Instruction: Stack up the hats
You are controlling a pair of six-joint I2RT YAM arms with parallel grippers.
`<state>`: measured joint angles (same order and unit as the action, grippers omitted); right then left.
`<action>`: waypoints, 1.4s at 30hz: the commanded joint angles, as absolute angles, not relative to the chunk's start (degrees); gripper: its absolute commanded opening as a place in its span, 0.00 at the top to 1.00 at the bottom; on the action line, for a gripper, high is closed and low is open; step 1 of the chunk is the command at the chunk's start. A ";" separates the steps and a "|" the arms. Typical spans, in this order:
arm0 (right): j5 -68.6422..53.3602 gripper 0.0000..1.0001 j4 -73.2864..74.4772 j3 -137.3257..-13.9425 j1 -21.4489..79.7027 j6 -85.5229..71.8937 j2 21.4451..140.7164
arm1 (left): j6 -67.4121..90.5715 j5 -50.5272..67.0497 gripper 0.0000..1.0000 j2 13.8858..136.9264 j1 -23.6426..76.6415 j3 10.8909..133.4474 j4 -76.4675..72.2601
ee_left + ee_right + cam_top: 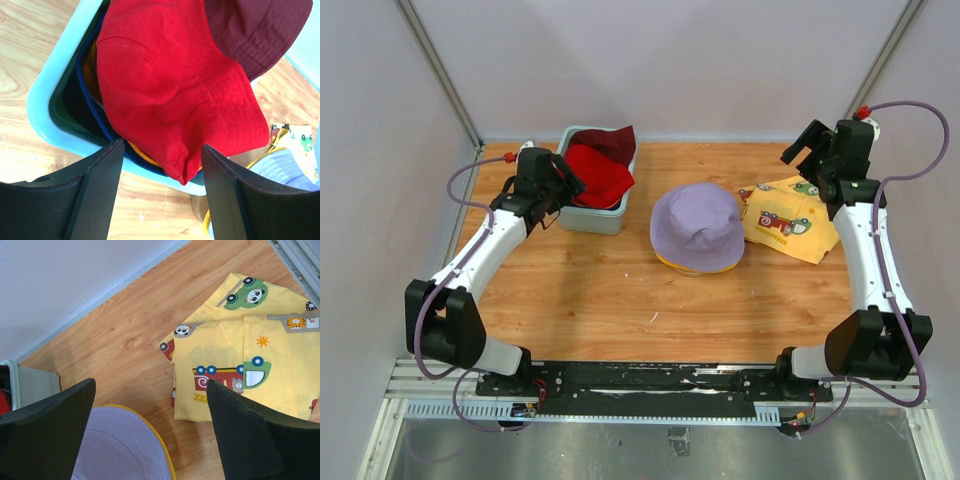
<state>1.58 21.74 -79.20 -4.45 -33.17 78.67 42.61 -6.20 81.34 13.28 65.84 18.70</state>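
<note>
A lavender hat (697, 226) lies on a yellow hat (705, 268) at the table's middle; only the yellow brim shows. A red hat (596, 174) and a maroon hat (613, 141) lie on top in the teal tub (588, 218). In the left wrist view the red hat (175, 90) hangs over the tub rim (45, 90), with orange and navy hats (100, 125) under it. My left gripper (159, 170) is open and empty, just before the red hat's hanging edge. My right gripper (150, 405) is open and empty, held above the yellow cloth.
A flat yellow cloth printed with cars (785, 217) lies right of the stacked hats, near the right arm; it also shows in the right wrist view (250, 365). Grey walls close the table's far, left and right sides.
</note>
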 commanded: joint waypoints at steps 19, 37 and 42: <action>2.13 0.07 21.00 -78.12 -3.26 -32.32 77.61 | 41.56 -3.08 1.00 86.41 13.61 68.42 13.62; 3.03 0.08 23.08 -84.14 3.14 -29.70 76.03 | 41.22 -2.34 0.99 82.82 13.58 84.38 15.79; 3.25 0.07 23.25 -85.93 6.38 -29.36 76.45 | 40.38 -0.45 0.99 82.52 13.22 87.99 14.73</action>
